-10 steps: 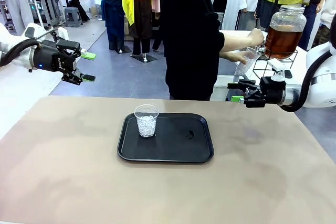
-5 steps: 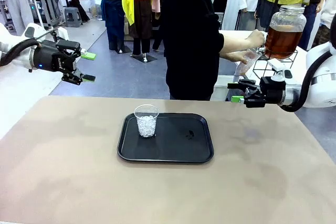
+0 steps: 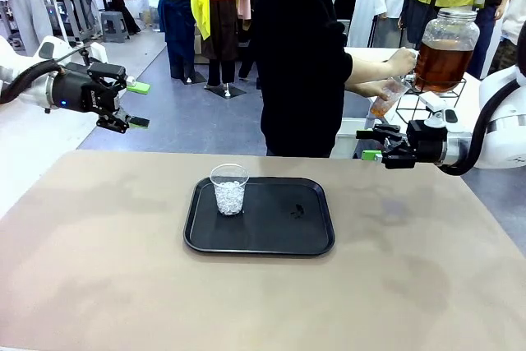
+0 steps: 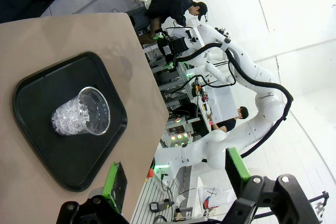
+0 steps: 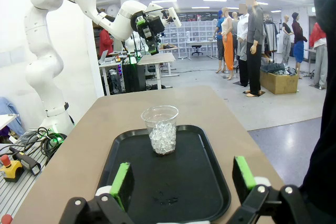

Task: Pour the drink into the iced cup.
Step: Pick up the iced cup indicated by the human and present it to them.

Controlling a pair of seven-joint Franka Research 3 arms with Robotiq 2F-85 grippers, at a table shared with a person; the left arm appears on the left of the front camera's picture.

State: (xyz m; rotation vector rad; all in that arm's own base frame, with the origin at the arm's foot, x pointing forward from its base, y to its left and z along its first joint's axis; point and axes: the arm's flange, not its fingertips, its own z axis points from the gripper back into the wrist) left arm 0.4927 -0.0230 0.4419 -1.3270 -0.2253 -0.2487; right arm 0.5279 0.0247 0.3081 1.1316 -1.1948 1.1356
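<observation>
A clear iced cup (image 3: 229, 189) stands upright on the left part of a black tray (image 3: 279, 236) in the middle of the table. The drink, amber-brown, fills a lidded glass dispenser jar (image 3: 446, 48) at the far right. There the person holds a small clear cup (image 3: 386, 98) under its tap, with a little amber liquid in it. My left gripper (image 3: 136, 104) hovers open off the table's far left corner. My right gripper (image 3: 370, 144) hangs open beyond the far right edge, below the person's hands. The wrist views show the iced cup (image 4: 84, 114) (image 5: 161, 129) ahead of each open gripper (image 4: 176, 174) (image 5: 184, 177).
The person in black stands at the far side, turned toward the jar, which sits on a wire stand (image 3: 427, 100) on a white side table. The tan tabletop (image 3: 99, 269) lies bare around the tray. Other people stand farther back.
The cup in the person's hand now holds some amber liquid; earlier it looked clear. Neither arm has moved.
</observation>
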